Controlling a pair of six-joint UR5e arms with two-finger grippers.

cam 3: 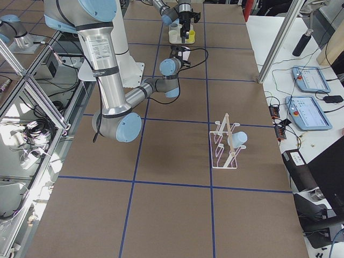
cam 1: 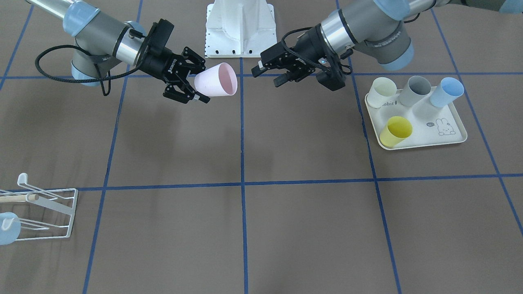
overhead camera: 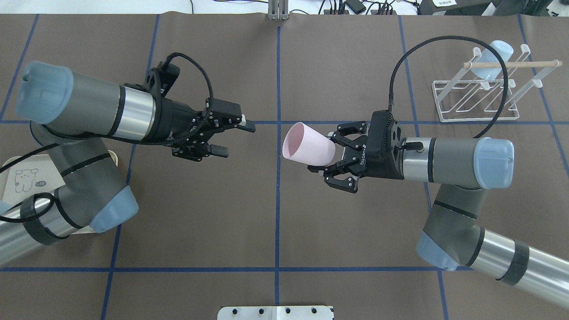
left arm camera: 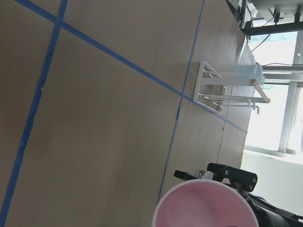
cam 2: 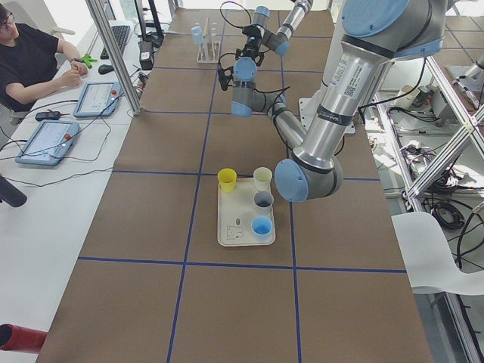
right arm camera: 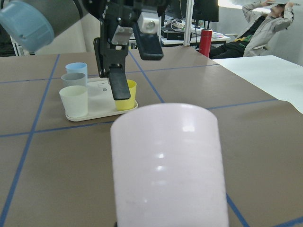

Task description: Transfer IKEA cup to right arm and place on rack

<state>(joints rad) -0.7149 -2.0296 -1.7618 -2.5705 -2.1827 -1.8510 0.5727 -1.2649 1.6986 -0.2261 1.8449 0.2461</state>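
Note:
The pink IKEA cup [overhead camera: 309, 144] hangs above the table's middle, lying on its side. My right gripper [overhead camera: 323, 151] is shut on its base end. The cup's open mouth [cam 1: 226, 79] faces my left gripper [overhead camera: 234, 139], which stands open a short gap away and holds nothing. The right wrist view shows the pink cup [right arm camera: 168, 161] close up, with the open left gripper [right arm camera: 130, 61] beyond it. The white wire rack [overhead camera: 480, 100] stands at the far right with a wooden rod across it, and it also shows in the front view, rack [cam 1: 49, 212].
A light blue cup [overhead camera: 491, 55] hangs on the rack. A cream rabbit-print tray [cam 1: 449, 139] on my left side holds cream, grey, blue and yellow cups. The robot's white base [cam 1: 240, 28] is at the table's near edge. People sit at side desks.

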